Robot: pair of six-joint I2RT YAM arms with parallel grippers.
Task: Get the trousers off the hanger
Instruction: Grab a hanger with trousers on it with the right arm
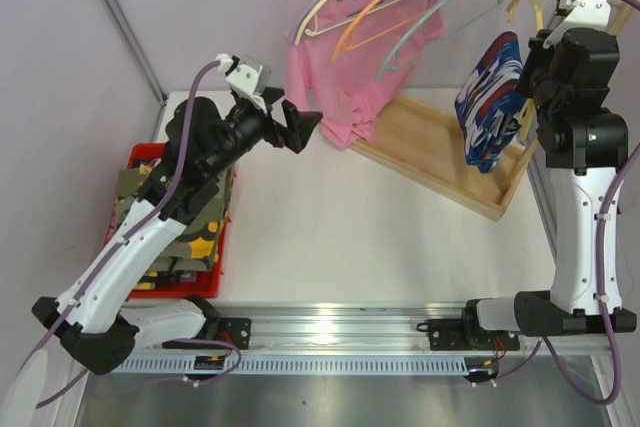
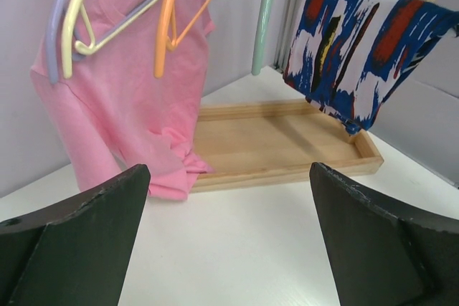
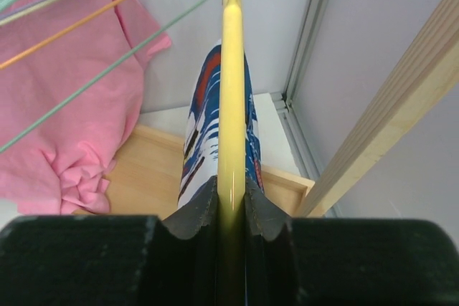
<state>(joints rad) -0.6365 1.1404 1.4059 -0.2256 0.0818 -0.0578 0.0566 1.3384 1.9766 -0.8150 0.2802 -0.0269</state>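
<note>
Blue, white and red print trousers [image 1: 490, 99] hang over a yellow hanger [image 1: 528, 9] on the wooden rail at the far right, above a wooden tray. They also show in the left wrist view [image 2: 362, 41] and the right wrist view [image 3: 202, 130]. My right gripper [image 3: 231, 195] is shut on the yellow hanger [image 3: 231, 84], with the trousers draped on both sides of it. My left gripper [image 1: 300, 127] is open and empty, held above the table left of the tray and facing the rack. Camouflage trousers [image 1: 185, 217] lie in a red basket at the left.
A plain pink T-shirt [image 1: 355, 57] hangs from the rail, its hem touching the wooden tray [image 1: 440, 162]. Empty orange and green hangers [image 1: 440, 7] hang between the shirt and the trousers. The red basket [image 1: 140, 162] sits under my left arm. A metal rail runs along the near edge.
</note>
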